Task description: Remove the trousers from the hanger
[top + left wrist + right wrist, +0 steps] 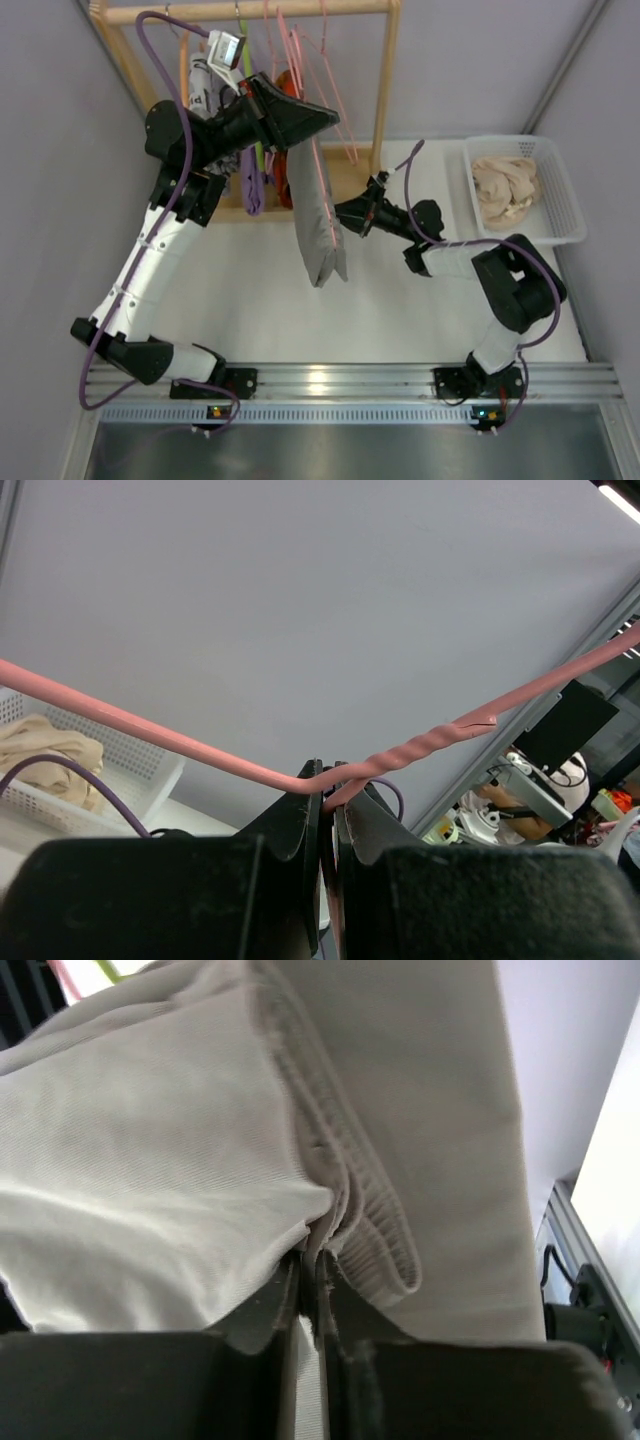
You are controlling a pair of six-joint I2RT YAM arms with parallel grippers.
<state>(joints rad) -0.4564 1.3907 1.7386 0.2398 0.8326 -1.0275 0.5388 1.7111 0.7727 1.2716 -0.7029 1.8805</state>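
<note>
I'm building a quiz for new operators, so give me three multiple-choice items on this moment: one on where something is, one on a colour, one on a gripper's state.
1. Where does the white basket stand?
A) on the right side of the table
B) on its left side
C) in its middle

2. What colour is the hanger in the left gripper?
A) blue
B) pink
C) black

3. How is the right gripper?
A) wide open
B) shut on the basket
C) shut on the trousers

Key:
1 A: the top view shows it by the right wall.
2 B: the left wrist view shows pink wire between the shut jaws.
3 C: the right wrist view shows folded cloth pinched between the jaws.
</note>
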